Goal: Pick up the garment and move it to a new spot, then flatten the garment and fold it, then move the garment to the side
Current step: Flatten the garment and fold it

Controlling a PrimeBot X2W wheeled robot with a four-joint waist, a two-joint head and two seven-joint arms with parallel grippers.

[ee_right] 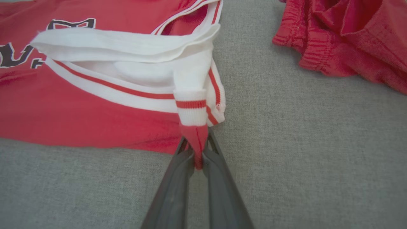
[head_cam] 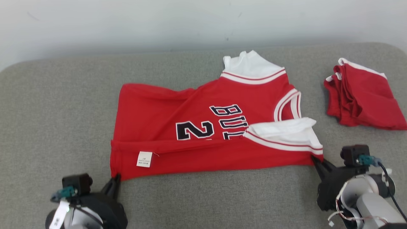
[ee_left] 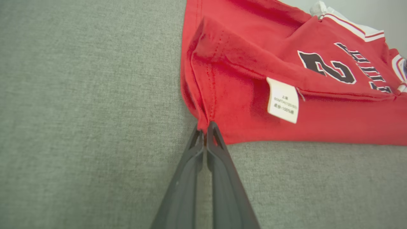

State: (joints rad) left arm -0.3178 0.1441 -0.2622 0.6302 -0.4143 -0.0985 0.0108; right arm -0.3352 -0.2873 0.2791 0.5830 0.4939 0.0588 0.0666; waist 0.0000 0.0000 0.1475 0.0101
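The garment (head_cam: 203, 133) is a red basketball jersey with white trim and dark lettering, spread sideways on the grey padded surface with its near long edge folded over. My left gripper (head_cam: 115, 178) is shut on its near-left hem corner (ee_left: 203, 122). A white care label (ee_left: 283, 100) sits just right of that corner. My right gripper (head_cam: 315, 160) is shut on the near-right shoulder corner (ee_right: 196, 143), where red cloth and striped white trim are pinched between the fingers.
A second red garment (head_cam: 365, 95) lies bunched at the right, also seen at the top right of the right wrist view (ee_right: 343, 41). The grey padded surface (head_cam: 57, 111) ends at a pale wall behind.
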